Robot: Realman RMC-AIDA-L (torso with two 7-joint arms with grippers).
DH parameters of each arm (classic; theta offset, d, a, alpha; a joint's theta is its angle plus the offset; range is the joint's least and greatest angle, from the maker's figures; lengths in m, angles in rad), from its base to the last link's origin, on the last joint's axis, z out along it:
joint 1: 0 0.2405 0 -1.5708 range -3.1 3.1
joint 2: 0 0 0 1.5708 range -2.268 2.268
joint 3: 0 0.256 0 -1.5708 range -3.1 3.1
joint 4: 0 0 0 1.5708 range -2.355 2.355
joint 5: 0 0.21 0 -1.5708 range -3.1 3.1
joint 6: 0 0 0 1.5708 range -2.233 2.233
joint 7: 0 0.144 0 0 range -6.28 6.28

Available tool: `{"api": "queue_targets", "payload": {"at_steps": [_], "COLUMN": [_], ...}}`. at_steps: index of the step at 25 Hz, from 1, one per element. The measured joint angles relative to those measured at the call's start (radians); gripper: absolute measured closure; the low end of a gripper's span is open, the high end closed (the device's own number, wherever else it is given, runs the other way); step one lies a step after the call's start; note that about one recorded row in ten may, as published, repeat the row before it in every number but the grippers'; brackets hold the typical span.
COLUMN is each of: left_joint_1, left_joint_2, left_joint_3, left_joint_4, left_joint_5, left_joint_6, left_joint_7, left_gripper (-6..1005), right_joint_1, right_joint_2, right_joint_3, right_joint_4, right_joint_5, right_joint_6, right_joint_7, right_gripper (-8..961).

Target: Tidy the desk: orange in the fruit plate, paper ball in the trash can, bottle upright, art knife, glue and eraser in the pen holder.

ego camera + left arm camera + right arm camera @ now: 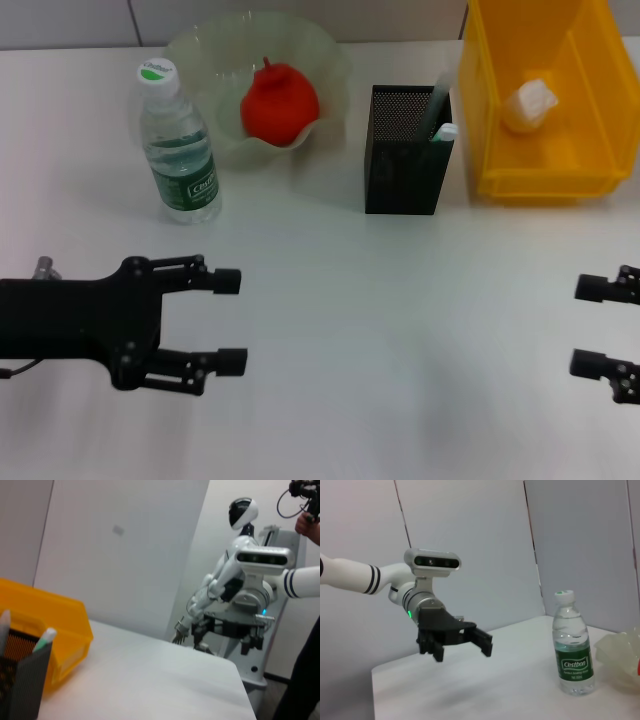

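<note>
On the white worktop (330,400), the left hand (230,321) hovered at the near left, its fingers spread wide and grasping nothing. Just beyond it stood the water bottle (178,145), upright with its white cap on and a green label around its middle. Behind and right of the bottle sat the translucent fruit plate (215,75) with its wavy rim, and the orange (279,103), looking reddish, lay inside it. Right of the plate, apart from it, stood the black mesh pen holder (404,152), with two slim items, one white-tipped, poking out at its right corner; which ones they were could not be told. Just beside it stood the yellow bin (545,160) serving as trash can, the paper ball (531,105) lying inside. At the near right edge the right hand (603,327) was released too, only its fingertips in view. Nothing stood between either hand and the row of things.
</note>
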Motion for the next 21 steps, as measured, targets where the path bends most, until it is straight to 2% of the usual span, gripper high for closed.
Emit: {"api": "queue_targets", "payload": {"at_steps": [4, 11, 21], "left_joint_1": [0.011, 0.05, 0.065], "left_joint_2": [0.015, 0.036, 0.042], "left_joint_3": [-0.013, -0.065, -0.066], "left_joint_4": [0.0, 0.0, 0.002], "left_joint_5": [0.029, 0.055, 0.084], "left_joint_6": [0.005, 0.03, 0.035], "left_joint_7": [-0.002, 0.012, 0.013], "left_gripper": [133, 133, 133], "right_joint_1": [0.036, 0.108, 0.137], "right_joint_2": [0.001, 0.003, 0.004], "right_joint_3": [-0.014, -0.119, -0.133], "right_joint_4": [0.051, 0.111, 0.128], "right_joint_5": [-0.004, -0.008, -0.01], "right_joint_6": [0.052, 0.149, 0.18], "right_joint_7": [-0.002, -0.002, -0.003], "right_gripper": [191, 192, 192]}}
